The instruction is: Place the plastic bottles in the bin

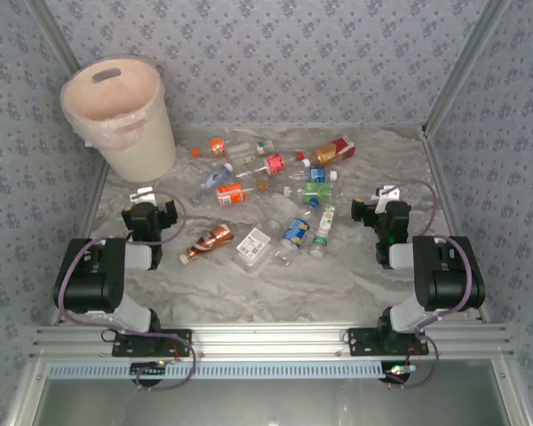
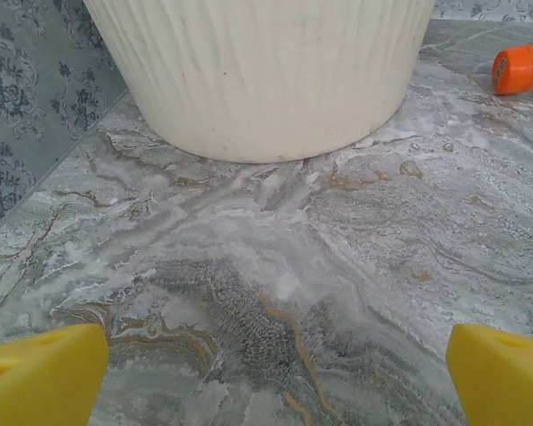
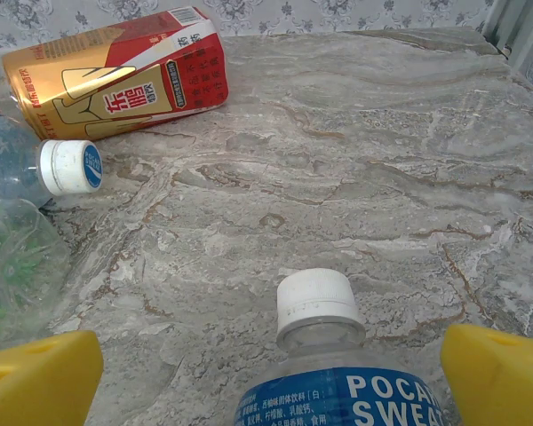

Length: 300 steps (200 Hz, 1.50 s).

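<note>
While both arms sit folded at the near edge of the marbled desk, the left pincer and the right pincer are spread wide and grasp nothing. The left wrist view has the yellow fingertips far apart over bare stone.

Just right of the left pincer a copper-tinted bottle lies on its side. A clear tray sits a little further right of it. Directly under the right pincer, between its fingers, a Pocari Sweat bottle with a blue label lies with its white cap pointing away.

Ahead and to the left of the right pincer there is a crumpled green-tinted bottle. Beyond that is a clear bottle with a white and blue cap, and further off a gold and red drink carton on its side. The remaining bottles lie scattered across the middle of the desk, between the two pincers and beyond them.

Straight ahead of the left pincer the cream ribbed bin stands upright on the desk at the far left corner. An orange bottle cap is to the right of it.
</note>
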Each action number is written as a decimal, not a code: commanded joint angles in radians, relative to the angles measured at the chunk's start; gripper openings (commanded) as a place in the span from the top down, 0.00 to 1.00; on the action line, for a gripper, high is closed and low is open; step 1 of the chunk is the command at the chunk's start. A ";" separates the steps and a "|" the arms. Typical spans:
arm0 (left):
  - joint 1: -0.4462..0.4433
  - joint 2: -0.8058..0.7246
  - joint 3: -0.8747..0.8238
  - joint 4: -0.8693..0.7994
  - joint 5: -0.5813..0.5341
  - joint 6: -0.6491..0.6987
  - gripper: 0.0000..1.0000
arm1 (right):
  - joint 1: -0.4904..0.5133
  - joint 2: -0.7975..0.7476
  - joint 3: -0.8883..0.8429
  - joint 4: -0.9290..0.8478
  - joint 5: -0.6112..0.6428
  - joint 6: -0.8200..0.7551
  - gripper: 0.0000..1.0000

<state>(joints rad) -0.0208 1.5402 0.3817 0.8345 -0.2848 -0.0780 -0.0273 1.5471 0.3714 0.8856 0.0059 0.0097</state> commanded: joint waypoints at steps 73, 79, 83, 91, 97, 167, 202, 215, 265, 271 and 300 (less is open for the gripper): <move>-0.005 -0.008 0.005 0.031 -0.017 0.007 0.02 | 0.003 -0.003 0.001 -0.014 0.015 -0.008 0.00; -0.005 -0.007 0.006 0.030 -0.017 0.007 0.02 | 0.003 -0.003 0.001 -0.013 0.014 -0.008 0.00; -0.005 -0.007 0.006 0.031 -0.017 0.006 0.02 | 0.003 -0.004 0.001 -0.014 0.015 -0.008 0.00; -0.005 -0.008 0.006 0.031 -0.016 0.007 0.02 | 0.003 -0.003 0.001 -0.014 0.015 -0.008 0.00; -0.005 -0.008 0.005 0.031 -0.016 0.007 0.02 | 0.002 -0.003 0.001 -0.014 0.015 -0.008 0.00; -0.005 -0.007 0.006 0.031 -0.017 0.006 0.02 | 0.001 -0.004 0.001 -0.014 0.013 -0.008 0.00; -0.005 -0.009 0.003 0.035 -0.016 0.009 0.02 | 0.001 -0.006 -0.003 -0.009 0.015 -0.006 0.00; -0.005 -0.018 0.005 0.026 -0.017 0.009 0.02 | 0.001 -0.015 -0.018 0.014 0.022 -0.004 0.00; -0.014 -0.128 0.021 -0.103 -0.006 0.025 0.02 | 0.002 -0.224 0.012 -0.192 0.036 -0.005 0.00; -0.013 -0.148 0.032 -0.143 -0.008 0.019 0.02 | 0.001 -0.246 0.021 -0.234 0.054 -0.002 0.00; -0.016 -0.236 0.064 -0.306 -0.026 -0.043 0.02 | -0.024 -0.292 0.120 -0.503 0.102 0.134 0.00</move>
<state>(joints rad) -0.0330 1.3769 0.4011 0.6868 -0.2817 -0.0738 -0.0307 1.2819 0.4053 0.6437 0.0475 0.0395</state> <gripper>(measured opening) 0.980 0.999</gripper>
